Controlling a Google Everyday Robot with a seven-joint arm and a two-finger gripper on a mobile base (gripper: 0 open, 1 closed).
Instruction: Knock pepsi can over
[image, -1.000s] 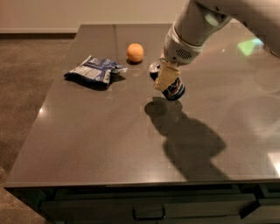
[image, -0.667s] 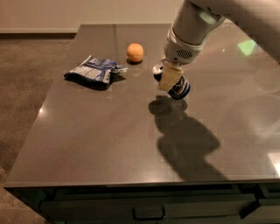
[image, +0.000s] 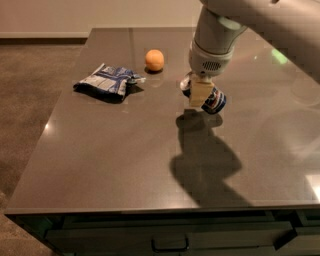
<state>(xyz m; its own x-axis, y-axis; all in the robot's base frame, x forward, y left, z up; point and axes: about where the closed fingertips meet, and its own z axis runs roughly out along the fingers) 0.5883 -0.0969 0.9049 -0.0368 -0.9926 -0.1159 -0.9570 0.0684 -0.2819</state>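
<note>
Gripper (image: 201, 95) low over the table, touching the tilted pepsi can (image: 216, 101).
Pepsi can is between the gripper's fingers, near the middle of the table's back half. The gripper holds it clear of the table. Part of the can is hidden behind the gripper, and the arm (image: 216, 40) is cut off at the top edge. The orange (image: 154, 60) and the snack bag (image: 107, 82) lie well apart, leftward in the view. Wide tabletop (image: 125, 165) stretches from the can to the front edge.
</note>
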